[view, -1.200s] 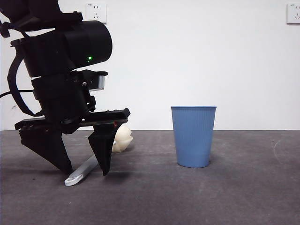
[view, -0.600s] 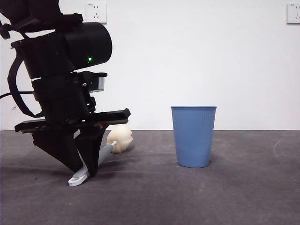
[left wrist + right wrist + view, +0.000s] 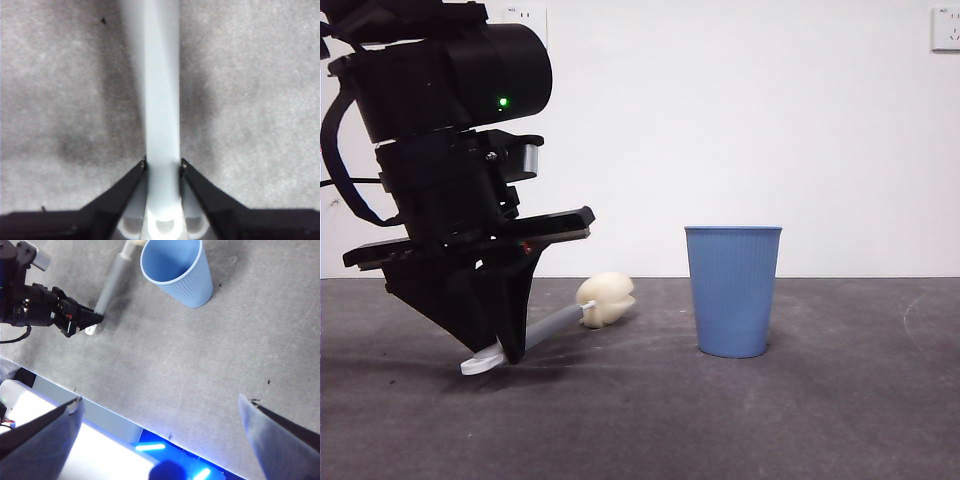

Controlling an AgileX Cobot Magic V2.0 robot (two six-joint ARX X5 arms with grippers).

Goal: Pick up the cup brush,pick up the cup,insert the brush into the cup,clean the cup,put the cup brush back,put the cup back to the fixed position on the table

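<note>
My left gripper (image 3: 498,352) is at the left of the front view, shut on the grey handle of the cup brush (image 3: 555,325) close to its white looped end. The handle (image 3: 161,100) runs straight out between the two black jaws in the left wrist view. The brush is tilted, its cream sponge head (image 3: 606,298) still on the table (image 3: 820,420). The light blue ribbed cup (image 3: 732,290) stands upright to the right of the brush, untouched. From high above, the right wrist view shows the cup (image 3: 177,270), the brush (image 3: 111,287) and the left gripper (image 3: 92,320). My right gripper (image 3: 160,410) is open.
Wall sockets (image 3: 525,15) sit on the white wall behind. The table edge (image 3: 95,405) runs below the left arm in the right wrist view, with a lit blue strip beyond it.
The left jaws closed on the brush handle, then rose a little. The brush lifted at its looped end and its sponge head swung right, toward the cup. The cup has not moved.
</note>
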